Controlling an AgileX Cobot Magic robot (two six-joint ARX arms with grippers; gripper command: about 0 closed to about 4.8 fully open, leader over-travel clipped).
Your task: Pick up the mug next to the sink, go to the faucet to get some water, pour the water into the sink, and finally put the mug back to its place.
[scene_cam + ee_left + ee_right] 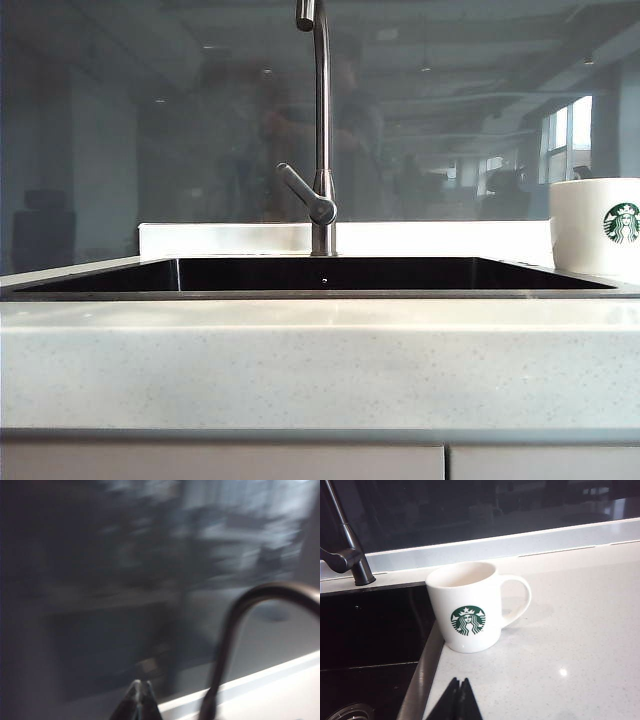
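The white mug [470, 607] with a green round logo stands upright on the pale stone counter beside the sink's corner, its handle turned away from the basin; it also shows at the right edge as the mug [598, 225]. My right gripper [460, 682] is shut and empty, a short way in front of the mug above the counter. The dark sink [320, 275] lies in the middle, with the steel faucet [320, 140] rising behind it. My left gripper [141, 683] is shut and empty, and the blurred faucet's curved top [270, 591] arches beside it. Neither gripper appears in the exterior view.
A glossy dark glass wall [150, 130] runs behind the counter, above a low white ledge [220, 238]. The sink's metal rim [422, 675] runs just beside my right gripper. The drain [350, 713] sits in the basin's near corner.
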